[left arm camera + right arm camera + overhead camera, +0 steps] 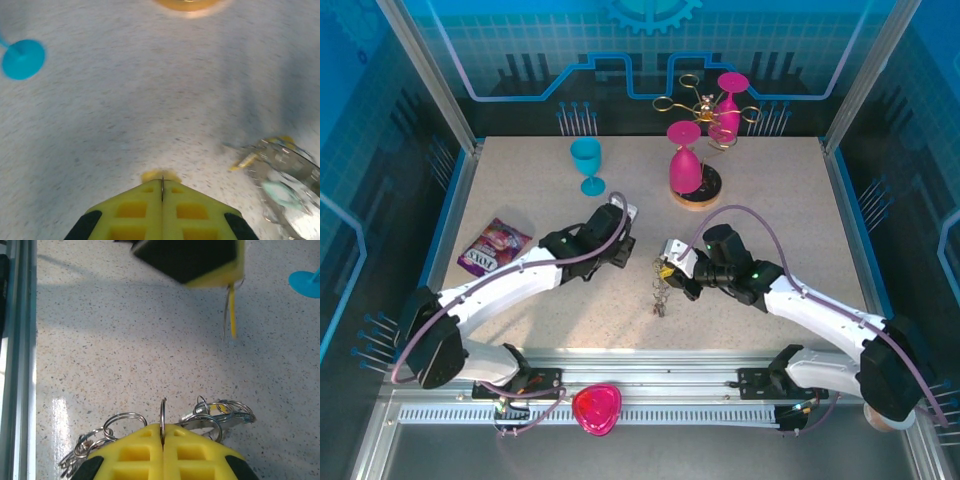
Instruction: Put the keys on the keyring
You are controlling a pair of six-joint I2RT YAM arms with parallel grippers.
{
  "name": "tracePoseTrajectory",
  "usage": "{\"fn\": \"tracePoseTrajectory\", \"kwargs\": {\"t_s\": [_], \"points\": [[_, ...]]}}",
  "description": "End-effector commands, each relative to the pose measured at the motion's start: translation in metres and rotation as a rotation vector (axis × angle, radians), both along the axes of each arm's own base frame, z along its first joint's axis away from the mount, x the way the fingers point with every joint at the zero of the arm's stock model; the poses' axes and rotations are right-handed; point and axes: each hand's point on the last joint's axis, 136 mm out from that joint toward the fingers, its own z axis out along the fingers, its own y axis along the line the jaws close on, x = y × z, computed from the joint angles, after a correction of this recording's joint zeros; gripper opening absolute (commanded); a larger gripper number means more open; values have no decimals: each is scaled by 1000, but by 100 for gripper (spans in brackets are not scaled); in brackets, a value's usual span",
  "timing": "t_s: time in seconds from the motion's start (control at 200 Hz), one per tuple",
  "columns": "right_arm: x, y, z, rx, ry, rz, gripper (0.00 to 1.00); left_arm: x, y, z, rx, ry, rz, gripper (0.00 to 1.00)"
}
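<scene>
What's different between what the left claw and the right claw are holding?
The left gripper pinches a single key; the right gripper pinches the keyring by its rim. The key is slim, straight and partly yellow, dangling from the fingertips; the keyring is grey and round, with wire loops spreading either side. Both grippers are shut.

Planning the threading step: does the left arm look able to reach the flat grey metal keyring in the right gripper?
Likely yes. The left gripper, shut on a small yellow-headed key, hangs near the grey metal keyring in the right gripper; only bare table lies between.
</scene>
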Motion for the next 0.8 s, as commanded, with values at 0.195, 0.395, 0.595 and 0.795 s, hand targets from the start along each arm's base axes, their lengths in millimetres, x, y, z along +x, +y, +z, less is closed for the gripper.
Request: {"fn": "tracePoseTrajectory", "kwargs": {"t_s": [0.195,0.395,0.595,0.795], "points": [[-11,5,16,50,-16,103,0,-37,-34,29,-46,-297,-625,0],[-17,6,16,52,-33,158,0,-59,-40,37,-94,-463,-845,0],[-23,6,12,24,-73,221,0,-70,-41,30,-27,-547,-979,0],[-26,8,12,3,-97,271,0,-79,-46,25,-27,-580,-1070,0]]}}
